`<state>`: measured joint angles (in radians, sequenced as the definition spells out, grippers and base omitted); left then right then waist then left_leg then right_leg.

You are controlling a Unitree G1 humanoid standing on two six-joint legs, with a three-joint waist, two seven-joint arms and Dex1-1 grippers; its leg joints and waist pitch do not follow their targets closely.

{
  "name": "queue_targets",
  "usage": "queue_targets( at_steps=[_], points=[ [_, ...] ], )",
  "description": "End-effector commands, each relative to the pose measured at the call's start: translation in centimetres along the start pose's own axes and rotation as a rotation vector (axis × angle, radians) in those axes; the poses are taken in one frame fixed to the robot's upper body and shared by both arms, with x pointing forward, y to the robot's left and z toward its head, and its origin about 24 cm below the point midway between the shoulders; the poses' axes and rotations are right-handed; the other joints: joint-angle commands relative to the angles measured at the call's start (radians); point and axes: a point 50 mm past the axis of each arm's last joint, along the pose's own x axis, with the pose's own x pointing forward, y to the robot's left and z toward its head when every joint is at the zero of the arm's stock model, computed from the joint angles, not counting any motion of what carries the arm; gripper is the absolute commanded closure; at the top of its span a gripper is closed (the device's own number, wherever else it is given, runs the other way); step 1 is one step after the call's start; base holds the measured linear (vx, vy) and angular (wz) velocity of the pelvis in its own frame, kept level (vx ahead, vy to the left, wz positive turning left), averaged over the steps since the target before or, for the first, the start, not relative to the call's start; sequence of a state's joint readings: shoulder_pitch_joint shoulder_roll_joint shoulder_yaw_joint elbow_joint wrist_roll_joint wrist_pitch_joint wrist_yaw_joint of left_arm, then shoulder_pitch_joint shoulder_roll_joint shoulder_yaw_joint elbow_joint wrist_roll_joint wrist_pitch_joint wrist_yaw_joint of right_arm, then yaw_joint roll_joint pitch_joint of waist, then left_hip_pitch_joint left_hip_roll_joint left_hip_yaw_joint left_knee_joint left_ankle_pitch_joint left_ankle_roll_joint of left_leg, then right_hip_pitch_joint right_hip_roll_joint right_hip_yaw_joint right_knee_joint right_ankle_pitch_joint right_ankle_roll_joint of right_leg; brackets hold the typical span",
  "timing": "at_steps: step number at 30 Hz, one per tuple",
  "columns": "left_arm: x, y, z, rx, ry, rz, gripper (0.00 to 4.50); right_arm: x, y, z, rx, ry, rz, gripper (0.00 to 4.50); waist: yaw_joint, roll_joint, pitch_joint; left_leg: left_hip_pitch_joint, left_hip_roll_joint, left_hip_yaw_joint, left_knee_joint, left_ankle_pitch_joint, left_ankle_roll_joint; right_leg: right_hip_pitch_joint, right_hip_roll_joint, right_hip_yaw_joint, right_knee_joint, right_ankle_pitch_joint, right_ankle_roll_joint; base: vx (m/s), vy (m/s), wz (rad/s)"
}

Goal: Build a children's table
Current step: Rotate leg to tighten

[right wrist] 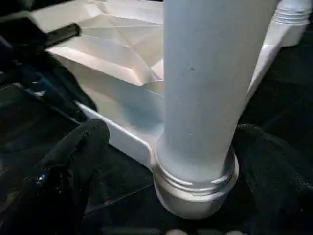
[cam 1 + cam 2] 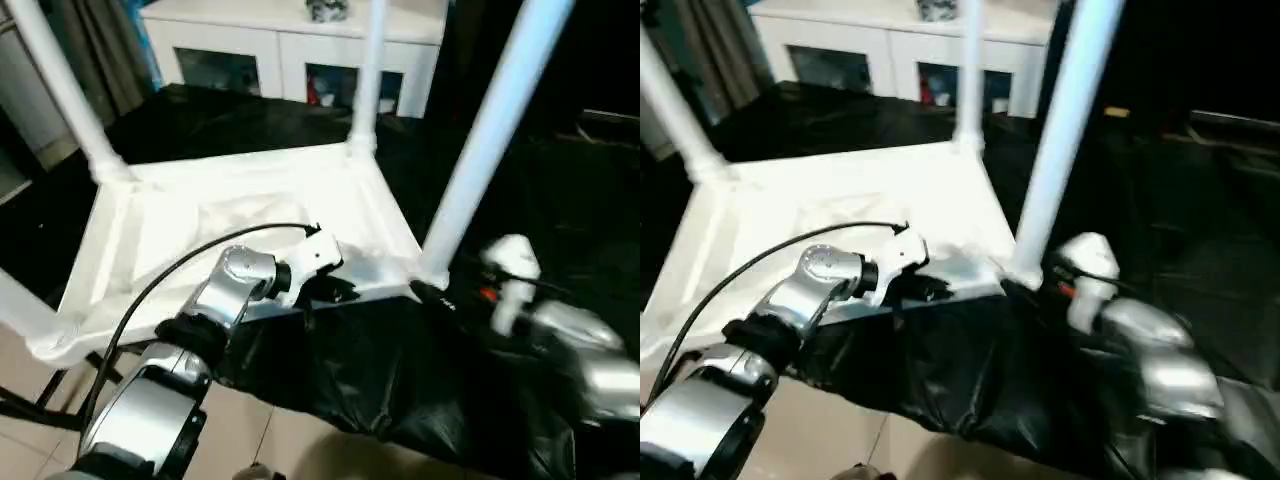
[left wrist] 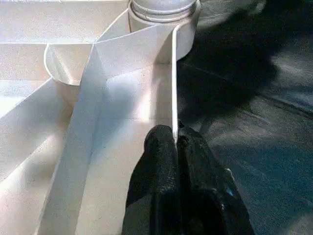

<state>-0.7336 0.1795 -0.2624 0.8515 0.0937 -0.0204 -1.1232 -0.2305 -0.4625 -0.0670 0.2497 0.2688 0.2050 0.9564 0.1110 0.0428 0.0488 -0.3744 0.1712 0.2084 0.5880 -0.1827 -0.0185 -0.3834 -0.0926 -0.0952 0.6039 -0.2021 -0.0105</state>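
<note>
White plastic takes up the middle of the head views: the tabletop [image 2: 240, 225] lies upside down on a black-draped surface [image 2: 400, 390], ribbed underside up, with legs standing in its corner sockets. The near right leg [image 2: 490, 130], the far right leg [image 2: 368, 75] and the far left leg [image 2: 60, 85] all run out past the top of the picture, so their ends are cut off. A fourth leg [image 2: 20, 305] at the near left corner is cropped by the picture's left edge.

Along the near rim, the left gripper [image 3: 175, 147] is pinched tight on the thin upright wall of the tabletop, one black finger on each side of it. The right gripper [image 1: 195, 147] stands wide, its fingers [image 1: 73, 161] well apart on either side of the near right leg's base and its socket; whether they touch it is hard to make out, and in the head views that wrist is blurred.

Behind the table stands a white cabinet [image 2: 290, 45] with dark glass doors, its top cut off.
</note>
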Motion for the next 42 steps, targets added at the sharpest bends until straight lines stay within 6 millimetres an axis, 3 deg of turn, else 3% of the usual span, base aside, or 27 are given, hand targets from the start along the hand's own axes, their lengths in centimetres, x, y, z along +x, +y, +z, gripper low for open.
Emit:
queue_targets(
  at_steps=[1, 4, 10, 11, 13, 14, 16, 17, 20, 23, 27, 31, 32, 33, 42],
  points=[
    [0.0, -0.5, 0.5, 0.038, -0.038, -0.062, 4.50, -0.3, 0.5, 0.5, -0.017, 0.011, 0.100, 0.05, 0.001, -0.019, -0.061, 0.011, 0.074, -0.037, -0.064, -0.196, 0.082, 0.045, -0.086, 0.059, -0.080, -0.170, -0.227, 0.000, 0.000, 0.00],
    [-0.6, -0.7, 0.3, 0.054, -0.031, -0.113, 4.50, -0.4, 0.2, 0.9, -0.051, 0.039, 0.132, 0.05, 0.003, -0.014, -0.060, 0.009, 0.074, -0.038, -0.062, -0.176, 0.094, 0.044, -0.086, 0.058, -0.078, -0.161, -0.229, 0.000, 0.000, 0.00],
    [-1.8, -1.2, -0.2, 0.079, -0.008, -0.200, 4.50, 0.7, 0.2, 1.5, -0.111, 0.072, 0.210, 0.05, 0.000, -0.011, -0.061, 0.013, 0.076, -0.037, -0.063, -0.181, 0.078, 0.039, -0.085, 0.058, -0.076, -0.170, -0.239, 0.000, 0.000, 0.00],
    [-2.1, -1.2, -0.4, 0.085, 0.003, -0.211, 4.50, 0.9, 0.3, 1.5, -0.105, 0.078, 0.240, 0.05, 0.001, -0.016, -0.063, 0.016, 0.079, -0.037, -0.064, -0.182, 0.079, 0.039, -0.083, 0.058, -0.073, -0.156, -0.245, 0.000, 0.000, 0.00],
    [-2.3, -1.3, -0.5, 0.086, 0.008, -0.217, 4.50, 1.1, 0.3, 1.6, -0.115, 0.083, 0.252, 0.31, 0.003, -0.011, -0.062, 0.015, 0.079, -0.036, -0.063, -0.177, 0.080, 0.037, -0.083, 0.059, -0.071, -0.144, -0.249, 0.000, 0.000, 0.00],
    [-2.5, -1.3, -0.6, 0.087, 0.012, -0.220, 4.50, 1.2, 0.3, 1.6, -0.119, 0.089, 0.268, 0.31, 0.003, -0.021, -0.063, 0.014, 0.079, -0.035, -0.063, -0.171, 0.081, 0.039, -0.084, 0.059, -0.069, -0.132, -0.251, 0.000, 0.000, 0.00],
    [-2.7, -1.3, -0.7, 0.089, 0.018, -0.229, 4.50, 1.2, 0.3, 1.6, -0.118, 0.098, 0.296, 0.57, 0.004, -0.018, -0.064, 0.012, 0.078, -0.036, -0.062, -0.163, 0.083, 0.041, -0.086, 0.058, -0.065, -0.126, -0.255, 0.000, 0.000, 0.00],
    [-2.9, -1.3, -0.8, 0.091, 0.022, -0.237, 4.50, 1.3, 0.4, 1.6, -0.119, 0.110, 0.331, 0.65, 0.003, -0.023, -0.066, 0.010, 0.077, -0.036, -0.059, -0.146, 0.089, 0.042, -0.085, 0.058, -0.063, -0.107, -0.256, 0.000, 0.000, 0.00],
    [-3.3, -1.3, -0.8, 0.092, 0.027, -0.244, 4.50, 1.3, 0.5, 1.5, -0.119, 0.142, 0.393, 0.80, 0.003, -0.025, -0.069, 0.004, 0.075, -0.035, -0.052, -0.111, 0.114, 0.041, -0.083, 0.057, -0.053, -0.052, -0.265, 0.000, 0.000, 0.00],
    [-3.7, -1.2, -0.9, 0.093, 0.033, -0.248, 4.50, 1.5, 0.5, 1.3, -0.131, 0.178, 0.438, 1.06, 0.006, -0.030, -0.068, 0.001, 0.073, -0.032, -0.047, -0.102, 0.129, 0.037, -0.084, 0.057, -0.054, -0.058, -0.264, 0.000, 0.000, 0.00],
    [-3.9, -1.3, -1.0, 0.092, 0.036, -0.250, 4.50, 1.8, 0.6, 1.2, -0.131, 0.185, 0.459, 1.46, 0.006, -0.027, -0.067, 0.002, 0.075, -0.034, -0.048, -0.121, 0.117, 0.035, -0.082, 0.057, -0.055, -0.101, -0.260, 0.000, 0.000, 0.00],
    [-4.0, -1.3, -1.1, 0.089, 0.040, -0.252, 4.50, 2.2, 0.8, 1.0, -0.127, 0.197, 0.492, 1.79, 0.005, -0.027, -0.068, 0.004, 0.076, -0.034, -0.047, -0.123, 0.110, 0.035, -0.082, 0.057, -0.051, -0.080, -0.268, 0.000, 0.000, 0.00],
    [-4.1, -1.3, -1.1, 0.088, 0.041, -0.252, 4.50, 2.4, 0.9, 1.0, -0.125, 0.199, 0.505, 1.86, 0.005, -0.037, -0.068, 0.003, 0.075, -0.033, -0.047, -0.119, 0.113, 0.036, -0.082, 0.058, -0.050, -0.074, -0.268, 0.000, 0.000, 0.00],
    [-4.1, -1.3, -1.1, 0.087, 0.042, -0.251, 4.50, 2.5, 1.0, 0.9, -0.126, 0.201, 0.516, 1.98, 0.006, -0.031, -0.069, 0.003, 0.075, -0.034, -0.046, -0.111, 0.116, 0.035, -0.083, 0.056, -0.048, -0.072, -0.270, 0.000, 0.000, 0.00],
    [-4.3, -1.0, -1.1, 0.054, 0.022, -0.216, 4.50, 3.1, 1.6, 0.3, -0.108, 0.192, 0.536, 2.16, 0.006, -0.032, -0.069, 0.004, 0.075, -0.033, -0.046, -0.122, 0.109, 0.036, -0.082, 0.057, -0.048, -0.071, -0.272, 0.000, 0.000, 0.00]
  ],
)
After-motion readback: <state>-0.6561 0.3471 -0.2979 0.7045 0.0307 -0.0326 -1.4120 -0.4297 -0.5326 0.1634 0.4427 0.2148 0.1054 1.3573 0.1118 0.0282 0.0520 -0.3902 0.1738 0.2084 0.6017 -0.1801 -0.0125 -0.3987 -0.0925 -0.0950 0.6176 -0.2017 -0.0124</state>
